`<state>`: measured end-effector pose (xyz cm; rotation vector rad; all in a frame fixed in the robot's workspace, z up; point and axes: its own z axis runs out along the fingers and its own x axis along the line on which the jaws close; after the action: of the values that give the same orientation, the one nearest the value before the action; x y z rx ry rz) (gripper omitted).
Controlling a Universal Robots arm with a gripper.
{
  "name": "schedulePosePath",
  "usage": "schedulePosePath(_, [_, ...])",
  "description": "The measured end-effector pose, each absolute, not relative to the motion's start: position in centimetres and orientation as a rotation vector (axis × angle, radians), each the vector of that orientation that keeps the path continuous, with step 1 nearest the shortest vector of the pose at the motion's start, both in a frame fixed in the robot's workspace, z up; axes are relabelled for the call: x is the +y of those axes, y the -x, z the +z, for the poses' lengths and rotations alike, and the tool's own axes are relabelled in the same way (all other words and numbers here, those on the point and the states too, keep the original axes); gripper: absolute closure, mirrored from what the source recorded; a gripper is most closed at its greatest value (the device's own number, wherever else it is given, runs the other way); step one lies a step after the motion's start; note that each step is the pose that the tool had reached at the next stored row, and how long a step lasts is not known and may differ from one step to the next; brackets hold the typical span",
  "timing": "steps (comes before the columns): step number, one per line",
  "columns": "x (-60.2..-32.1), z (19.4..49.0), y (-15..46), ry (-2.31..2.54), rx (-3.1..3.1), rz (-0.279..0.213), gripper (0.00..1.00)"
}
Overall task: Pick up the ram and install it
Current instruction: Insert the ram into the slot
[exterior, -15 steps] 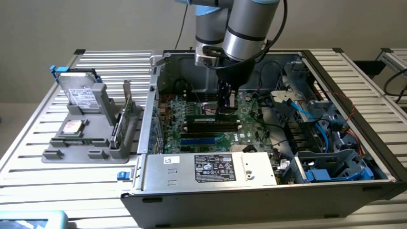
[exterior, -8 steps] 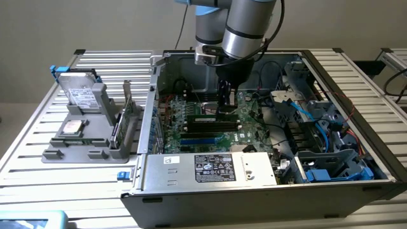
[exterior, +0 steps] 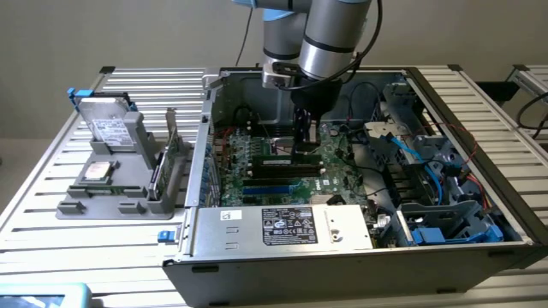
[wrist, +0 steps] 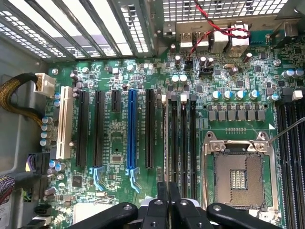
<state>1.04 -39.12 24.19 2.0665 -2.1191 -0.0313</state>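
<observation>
Labelled power supply (exterior: 291,226) sits nearest in the exterior view, inside the open computer case (exterior: 342,276). Farther in, the gripper (exterior: 306,146) reaches down with its jaws clenched, tips at the top edge of the ram (exterior: 283,156), which stands in a motherboard slot. In the wrist view, the clenched jaws hang over the black memory slots (wrist: 183,138), near the CPU socket (wrist: 238,176).

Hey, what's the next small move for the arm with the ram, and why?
Probably a short, straight push down: the shut gripper is down at the ram, which sits upright along the motherboard's memory slots. Whether it is fully seated I cannot tell.
</observation>
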Motion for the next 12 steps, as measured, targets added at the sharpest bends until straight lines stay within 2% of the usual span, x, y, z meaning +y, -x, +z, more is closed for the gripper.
schedulePosePath(7, [-39.11, 24.05, -1.04, -2.068, -2.122, 0.008, 0.88])
schedulePosePath(12, [-38.99, 24.03, -1.03, -2.068, -2.123, 0.011, 0.88])
